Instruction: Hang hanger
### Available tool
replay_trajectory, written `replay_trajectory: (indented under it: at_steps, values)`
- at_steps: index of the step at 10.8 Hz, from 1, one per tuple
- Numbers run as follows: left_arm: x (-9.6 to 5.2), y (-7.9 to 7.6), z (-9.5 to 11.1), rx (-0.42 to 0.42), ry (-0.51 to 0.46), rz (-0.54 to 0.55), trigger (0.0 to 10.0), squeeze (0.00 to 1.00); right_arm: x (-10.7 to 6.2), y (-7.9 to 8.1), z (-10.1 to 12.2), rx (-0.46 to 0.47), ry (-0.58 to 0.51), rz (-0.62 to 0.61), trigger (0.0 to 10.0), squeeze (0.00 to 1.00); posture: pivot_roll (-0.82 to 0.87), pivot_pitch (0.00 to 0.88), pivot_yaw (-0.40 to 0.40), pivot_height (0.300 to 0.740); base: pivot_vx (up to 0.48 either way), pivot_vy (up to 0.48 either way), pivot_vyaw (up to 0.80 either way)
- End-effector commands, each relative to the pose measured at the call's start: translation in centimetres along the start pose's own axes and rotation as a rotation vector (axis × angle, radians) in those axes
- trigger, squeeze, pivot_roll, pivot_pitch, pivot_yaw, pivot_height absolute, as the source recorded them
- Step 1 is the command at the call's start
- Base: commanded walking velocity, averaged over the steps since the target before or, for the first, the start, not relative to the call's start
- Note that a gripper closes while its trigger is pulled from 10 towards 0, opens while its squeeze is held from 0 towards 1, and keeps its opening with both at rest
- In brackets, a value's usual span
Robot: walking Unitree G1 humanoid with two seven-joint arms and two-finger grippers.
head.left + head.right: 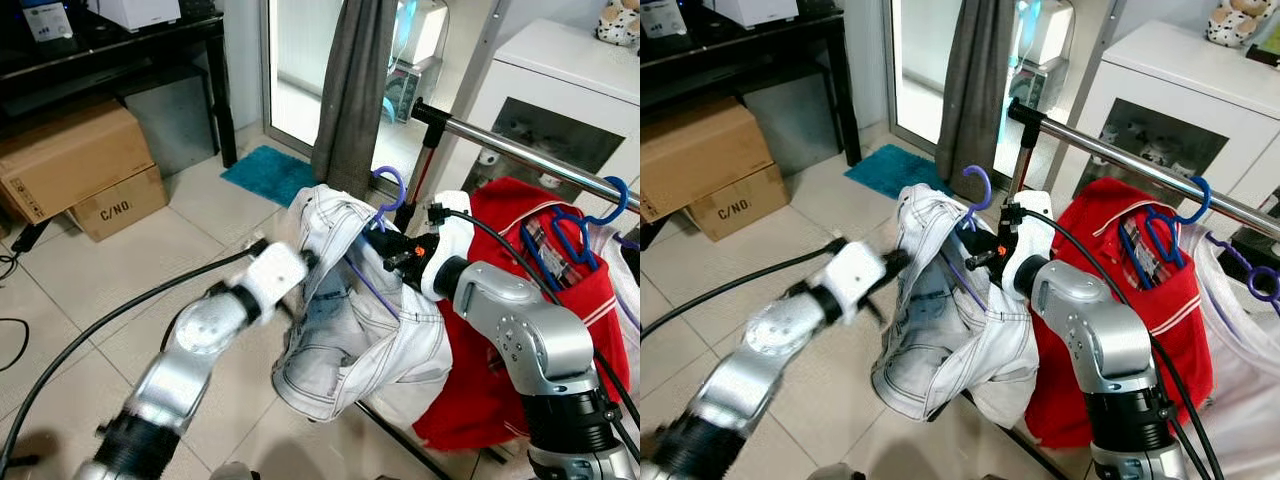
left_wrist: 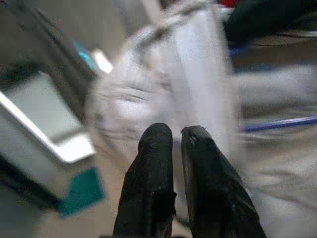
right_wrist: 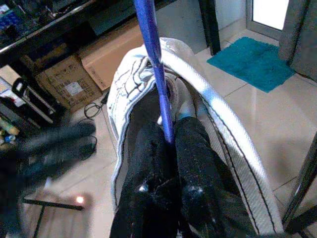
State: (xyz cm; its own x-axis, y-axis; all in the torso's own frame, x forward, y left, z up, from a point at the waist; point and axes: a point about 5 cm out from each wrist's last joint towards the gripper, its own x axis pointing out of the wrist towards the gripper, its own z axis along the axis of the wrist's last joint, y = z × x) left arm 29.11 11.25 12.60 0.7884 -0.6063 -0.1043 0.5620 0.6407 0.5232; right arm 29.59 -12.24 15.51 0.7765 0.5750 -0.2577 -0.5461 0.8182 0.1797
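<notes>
A purple hanger [image 1: 393, 192] carries a pale, faded denim garment [image 1: 360, 320] in front of the clothes rail [image 1: 520, 152]. My right gripper [image 3: 167, 136] is shut on the hanger's purple neck [image 3: 154, 59], just under the hook, below and left of the rail's end. My left gripper [image 2: 177, 135] is shut with nothing in it, close to the denim's left side; its arm [image 1: 215, 320] is motion-blurred. The hook hangs free, off the rail.
A red shirt [image 1: 520, 330] on a blue hanger [image 1: 590, 215] hangs on the rail, with a white cabinet [image 1: 560, 80] behind. A grey curtain [image 1: 350, 90] hangs by the glass door; a teal mat [image 1: 270, 172], cardboard boxes [image 1: 75, 165] and black cables [image 1: 90, 335] lie around on the tiled floor.
</notes>
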Motion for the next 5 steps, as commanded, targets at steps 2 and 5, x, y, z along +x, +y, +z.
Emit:
replay_trajectory:
  at_steps: [2,5]
  values:
    - [0.2,1.2,0.0,0.133,-0.01,0.107,10.0,1.0,0.4,-0.1,1.8,0.026,-0.096,0.021,0.0,0.0,-0.01,0.0,-0.047,0.74,0.0,0.0,0.0]
    - [0.6,0.1,0.8,0.216,-0.142,0.088,10.0,1.0,2.5,1.3,2.8,0.06,-0.116,0.067,0.0,0.0,0.0,0.0,-0.067,0.74,0.0,0.0,0.0]
